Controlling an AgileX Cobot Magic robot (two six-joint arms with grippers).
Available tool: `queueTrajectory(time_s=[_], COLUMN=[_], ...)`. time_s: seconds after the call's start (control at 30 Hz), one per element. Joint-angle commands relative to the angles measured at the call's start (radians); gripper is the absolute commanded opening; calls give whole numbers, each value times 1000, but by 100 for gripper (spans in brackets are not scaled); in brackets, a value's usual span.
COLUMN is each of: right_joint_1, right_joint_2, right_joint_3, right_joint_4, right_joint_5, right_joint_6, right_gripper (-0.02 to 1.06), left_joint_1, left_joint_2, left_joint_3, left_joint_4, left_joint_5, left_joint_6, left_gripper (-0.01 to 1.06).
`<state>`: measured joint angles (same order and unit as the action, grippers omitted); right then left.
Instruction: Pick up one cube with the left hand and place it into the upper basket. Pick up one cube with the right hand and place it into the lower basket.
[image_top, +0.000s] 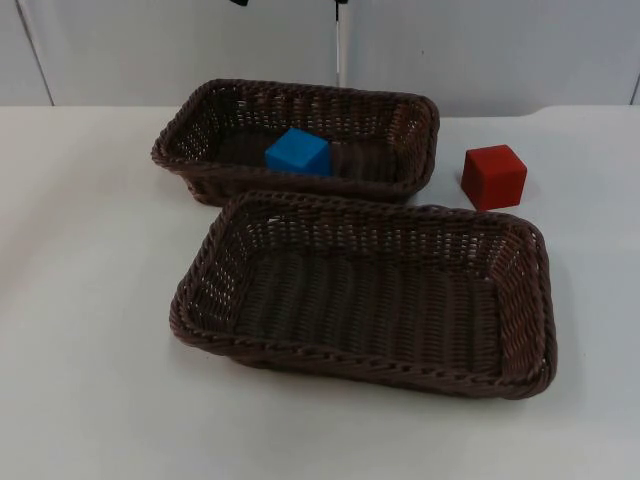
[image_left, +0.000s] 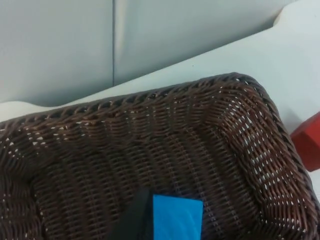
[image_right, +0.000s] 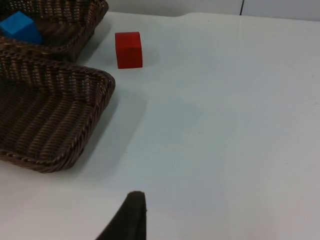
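Upper basket (image_top: 420, 125): brown wicker, on the white surface (image_top: 90, 300) near the grey wall (image_top: 150, 50); seen from the left wrist too (image_left: 240, 130).
Blue cube (image_top: 297, 151): inside the upper basket, resting on its floor, roughly mid-length and toward the near wall; in the left wrist view (image_left: 177, 220) it sits on the weave just beside a black fingertip (image_left: 134, 220).
Lower basket (image_top: 520, 300): same brown wicker, larger in view, nearer the camera, just in front of the upper basket; nothing lies in it. Its corner shows in the right wrist view (image_right: 95, 100).
Red cube (image_top: 493, 176): on the surface, outside both baskets, just right of the upper basket's right end and behind the lower basket's far right corner; in the right wrist view (image_right: 129, 49) it stands apart from both rims.
Left gripper: above the upper basket, over the blue cube; jaws open.
Right gripper: over bare surface, well apart from the red cube, one black fingertip (image_right: 131, 220) visible; state of jaws cannot be told.
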<state>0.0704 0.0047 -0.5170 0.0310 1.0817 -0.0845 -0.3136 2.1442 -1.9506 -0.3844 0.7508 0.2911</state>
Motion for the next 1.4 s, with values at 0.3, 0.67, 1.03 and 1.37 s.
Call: queueTrajectory(time_s=[0.3, 0.67, 1.03, 1.37], right_joint_1=[-6, -6, -6, -6], right_joint_2=[-5, -5, -5, -5], right_joint_3=[0, 0, 0, 0], right_joint_4=[-7, -7, -6, -6], right_joint_5=[-1, -1, -1, -1], right_joint_6=[-7, -7, -11, -13], right_gripper=[105, 105, 105, 105], left_joint_1=[0, 0, 0, 0], left_joint_2=[-151, -289, -451, -599], left_joint_3=[229, 375, 587, 731], left_joint_4=[45, 52, 59, 51], left_joint_5=[-102, -113, -195, -223], left_joint_6=[-9, -9, -9, -9], left_gripper=[105, 105, 105, 105])
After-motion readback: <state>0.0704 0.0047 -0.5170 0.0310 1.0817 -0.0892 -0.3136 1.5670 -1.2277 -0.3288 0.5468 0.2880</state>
